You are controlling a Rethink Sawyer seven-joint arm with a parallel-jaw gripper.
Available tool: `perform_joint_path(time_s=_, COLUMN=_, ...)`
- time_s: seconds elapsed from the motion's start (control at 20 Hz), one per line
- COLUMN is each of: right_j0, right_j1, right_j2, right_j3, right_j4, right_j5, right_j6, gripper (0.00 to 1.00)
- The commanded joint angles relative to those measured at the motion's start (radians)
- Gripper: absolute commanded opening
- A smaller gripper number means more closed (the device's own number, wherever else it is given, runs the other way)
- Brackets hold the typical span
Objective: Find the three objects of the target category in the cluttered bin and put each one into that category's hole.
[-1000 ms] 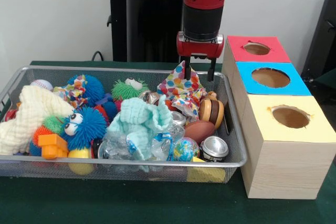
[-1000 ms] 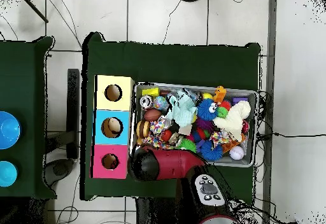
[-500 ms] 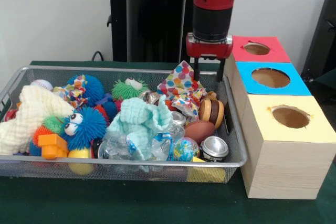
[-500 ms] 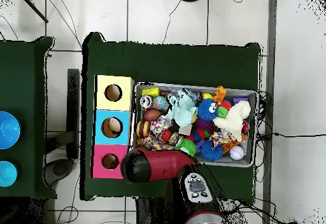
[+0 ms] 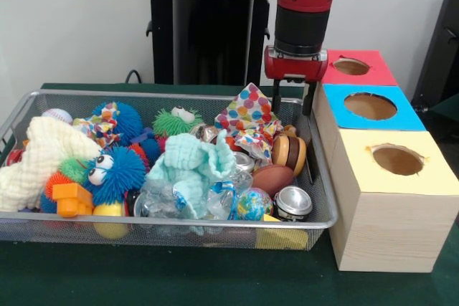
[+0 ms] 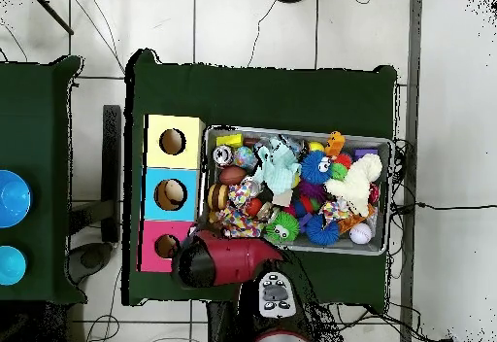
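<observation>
The gripper (image 5: 292,102) hangs with its two fingers apart and nothing between them, at the bin's (image 5: 143,95) 2 o'clock corner, beside the red box (image 5: 326,71). I think it is empty because it is between picks. The toys, cloths and cans lie heaped in the bin; which ones are wanted I cannot tell.
</observation>
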Motion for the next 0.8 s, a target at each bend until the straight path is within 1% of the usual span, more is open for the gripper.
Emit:
perform_joint_path(time_s=0.05, right_j0=0.106, right_j1=0.122, right_j2=-0.071, right_j3=-0.017, right_j4=0.1, right_j5=-0.281, right_j6=0.285, gripper=1.0)
perform_joint_path(time_s=0.25, right_j0=0.152, right_j1=0.147, right_j2=-0.116, right_j3=-0.015, right_j4=0.14, right_j5=-0.358, right_j6=0.274, gripper=1.0)
perform_joint_path(time_s=0.5, right_j0=0.186, right_j1=0.171, right_j2=-0.143, right_j3=-0.015, right_j4=0.187, right_j5=-0.383, right_j6=0.243, gripper=1.0)
perform_joint_path(time_s=0.6, right_j0=0.184, right_j1=0.184, right_j2=-0.144, right_j3=-0.025, right_j4=0.196, right_j5=-0.378, right_j6=0.226, gripper=1.0)
perform_joint_path(time_s=0.8, right_j0=0.157, right_j1=0.196, right_j2=-0.119, right_j3=-0.036, right_j4=0.203, right_j5=-0.322, right_j6=0.202, gripper=1.0)
